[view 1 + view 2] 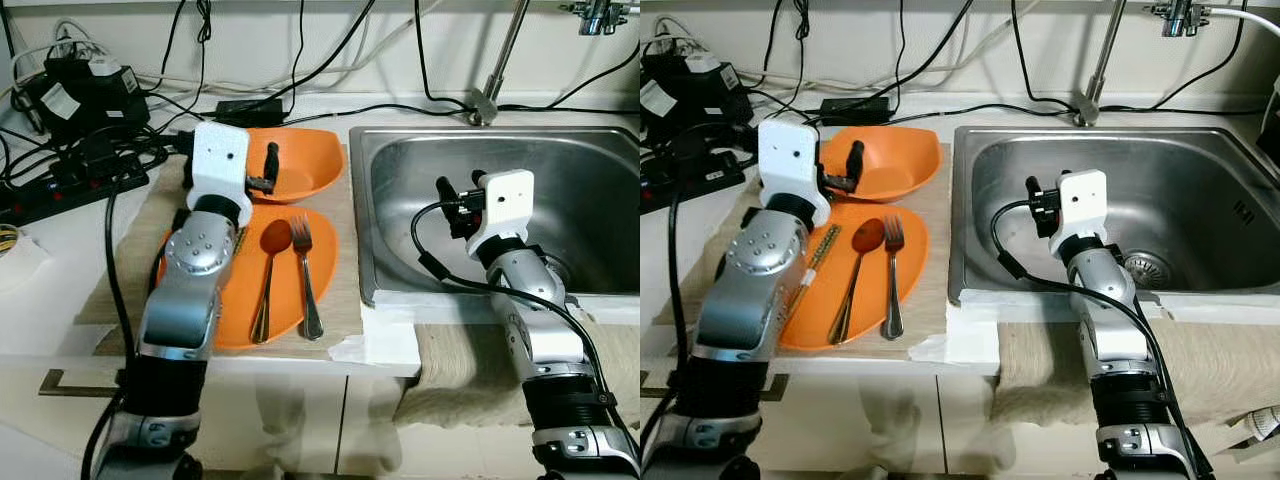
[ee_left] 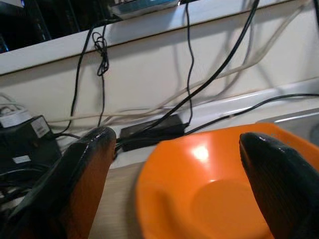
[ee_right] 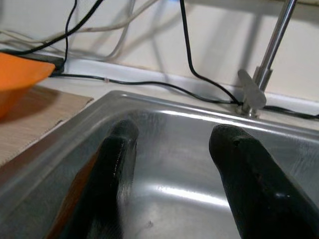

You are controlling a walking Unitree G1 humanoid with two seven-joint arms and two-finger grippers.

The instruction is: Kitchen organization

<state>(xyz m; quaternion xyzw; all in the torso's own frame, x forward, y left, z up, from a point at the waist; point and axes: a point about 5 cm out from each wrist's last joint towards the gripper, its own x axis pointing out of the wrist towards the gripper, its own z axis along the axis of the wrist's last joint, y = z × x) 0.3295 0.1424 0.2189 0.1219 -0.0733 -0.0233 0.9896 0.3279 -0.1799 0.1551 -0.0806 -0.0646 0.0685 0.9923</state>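
Left gripper [image 1: 268, 170]: fingers spread, empty, over the orange bowl [image 1: 300, 165] on the desk.
Right gripper [image 1: 447, 200]: parted, empty, above the sink [image 1: 400, 150].
Risk: closing off-centre on the rim could tip the bowl onto the plate [image 1: 285, 300].

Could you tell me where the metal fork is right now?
The silver metal fork lies on the flat orange plate, beside the spoon, left of the steel sink.

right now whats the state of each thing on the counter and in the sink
orange bowl: upright, empty
orange plate: holds spoon, fork, chopsticks
spoon: lying bowl up
fork: lying flat
sink: empty, dry
left gripper: open, over the bowl
right gripper: open, above the sink
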